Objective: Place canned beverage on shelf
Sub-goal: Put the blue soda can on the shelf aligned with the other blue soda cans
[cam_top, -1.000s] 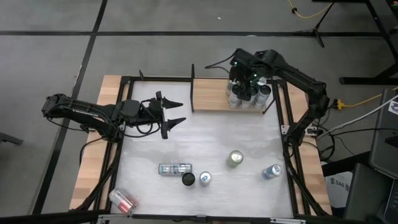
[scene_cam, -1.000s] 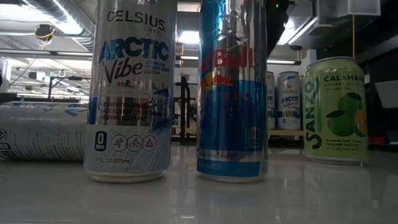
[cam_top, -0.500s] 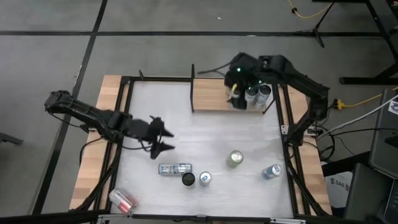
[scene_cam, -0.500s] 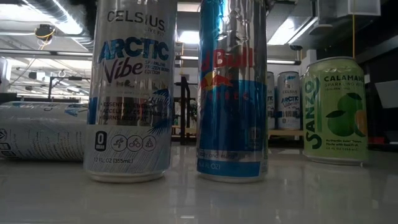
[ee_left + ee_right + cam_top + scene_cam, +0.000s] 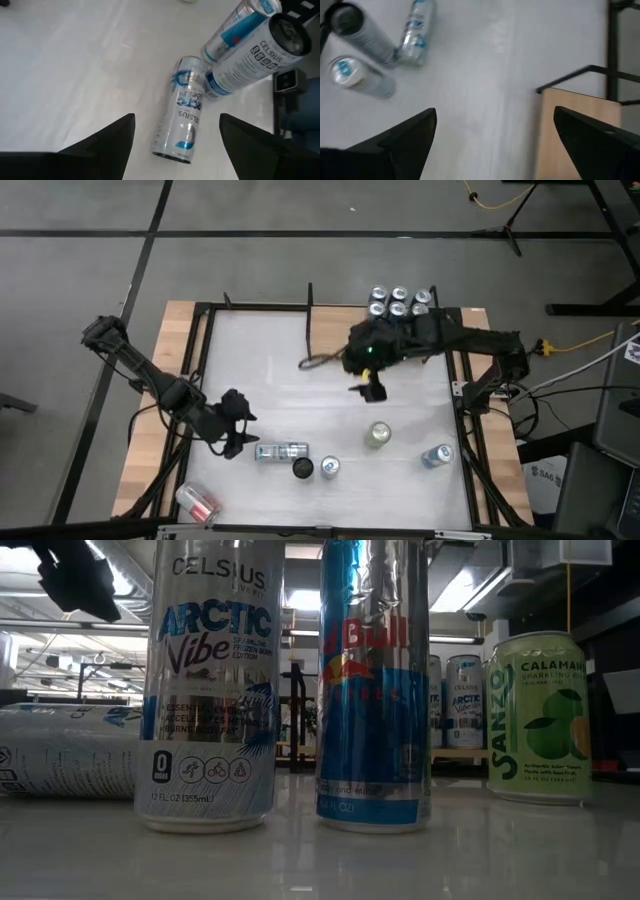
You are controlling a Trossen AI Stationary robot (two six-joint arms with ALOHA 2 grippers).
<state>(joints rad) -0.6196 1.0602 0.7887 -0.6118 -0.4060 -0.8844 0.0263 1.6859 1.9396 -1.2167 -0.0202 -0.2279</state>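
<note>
A silver Celsius can (image 5: 281, 451) lies on its side near the table's front edge. My left gripper (image 5: 240, 440) hangs open just to its left, slanting down at it. In the left wrist view the can (image 5: 182, 115) shows beyond the open fingers, untouched. My right gripper (image 5: 372, 388) is open over the middle of the table, holding nothing. The shelf (image 5: 580, 135), a light-brown board with a black upright (image 5: 309, 320), stands at the far side. Several cans (image 5: 400, 302) stand on it at the far right.
Standing near the front edge are a black-topped can (image 5: 302, 468), a blue-topped can (image 5: 329, 468) and a green can (image 5: 377, 435). Another blue can (image 5: 436, 455) is at the near right. A red can (image 5: 197, 502) lies on the white table top at the near left corner.
My left gripper has swung from the table's left middle toward the near edge and down, tipping to point at the lying can. My right gripper has left the cans on the shelf and swung toward the table's middle. Both have stayed open; no can has moved.
</note>
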